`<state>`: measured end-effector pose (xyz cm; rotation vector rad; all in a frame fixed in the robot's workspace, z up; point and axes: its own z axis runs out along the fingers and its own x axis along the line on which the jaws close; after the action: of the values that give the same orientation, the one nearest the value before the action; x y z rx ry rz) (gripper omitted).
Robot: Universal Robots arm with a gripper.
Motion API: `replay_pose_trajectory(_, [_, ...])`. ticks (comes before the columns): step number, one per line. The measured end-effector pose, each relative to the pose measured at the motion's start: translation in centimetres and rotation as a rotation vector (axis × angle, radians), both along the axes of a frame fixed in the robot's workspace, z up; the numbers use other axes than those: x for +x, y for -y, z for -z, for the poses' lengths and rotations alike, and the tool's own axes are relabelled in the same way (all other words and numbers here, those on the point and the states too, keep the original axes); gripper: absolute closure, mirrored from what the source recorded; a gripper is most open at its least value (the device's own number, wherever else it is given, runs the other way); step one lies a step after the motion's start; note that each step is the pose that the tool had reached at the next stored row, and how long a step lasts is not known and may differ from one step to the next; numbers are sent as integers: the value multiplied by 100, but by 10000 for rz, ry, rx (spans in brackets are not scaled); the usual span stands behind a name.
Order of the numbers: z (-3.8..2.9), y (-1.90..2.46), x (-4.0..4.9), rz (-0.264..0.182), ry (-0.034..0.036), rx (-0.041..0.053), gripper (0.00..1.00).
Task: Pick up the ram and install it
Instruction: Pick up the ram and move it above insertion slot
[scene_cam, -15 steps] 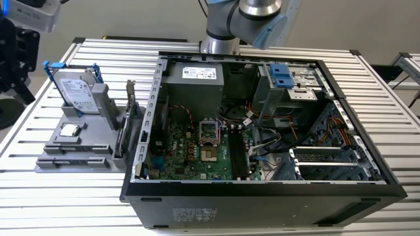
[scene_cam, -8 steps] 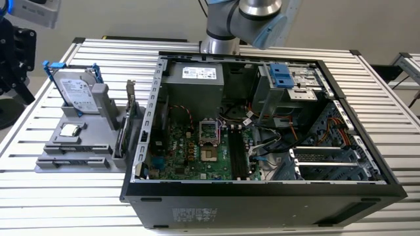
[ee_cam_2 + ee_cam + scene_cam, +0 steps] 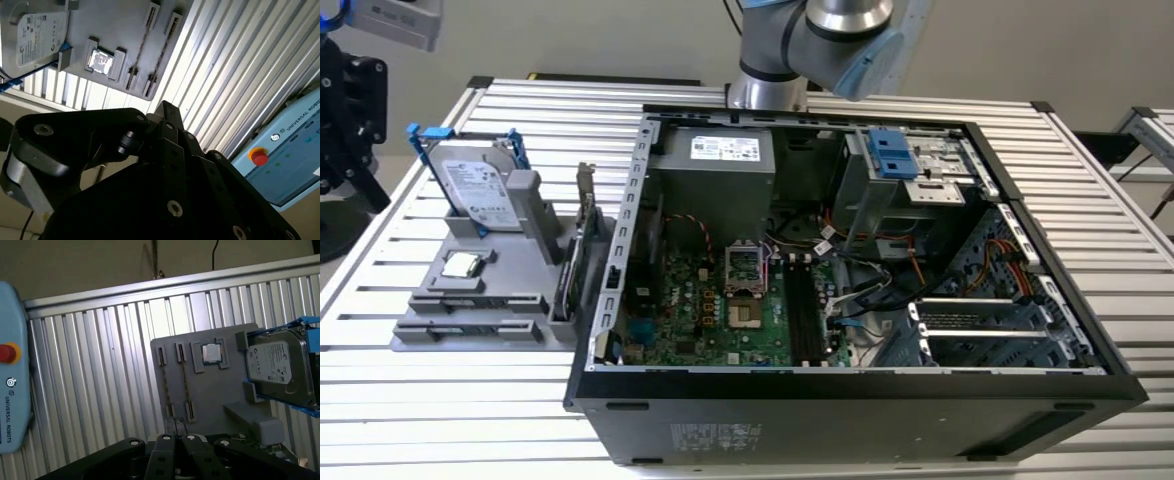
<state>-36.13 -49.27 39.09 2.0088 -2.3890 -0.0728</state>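
We see the black tool (image 3: 185,455) held over the ribbed table (image 3: 100,390), its fingers pressed together, well apart from the ram (image 3: 184,382), thin and on edge in the grey holder (image 3: 220,385), near the processor chip (image 3: 211,353) and hard drive (image 3: 272,362), open computer case (image 3: 854,300) beside the holder

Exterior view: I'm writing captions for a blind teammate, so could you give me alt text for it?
An open computer case lies on a slatted metal table, its motherboard exposed, with a robot arm above its far edge. At the exterior view's left, a grey holder carries a hard drive in blue brackets and a silver processor chip.
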Motion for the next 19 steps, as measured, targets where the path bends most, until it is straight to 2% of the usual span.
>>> replay_pose_trajectory(9, [10, 0, 9, -34, 0, 3, 100])
replay_pose_trajectory(19, [75, 0, 56, -57, 1, 4, 100])
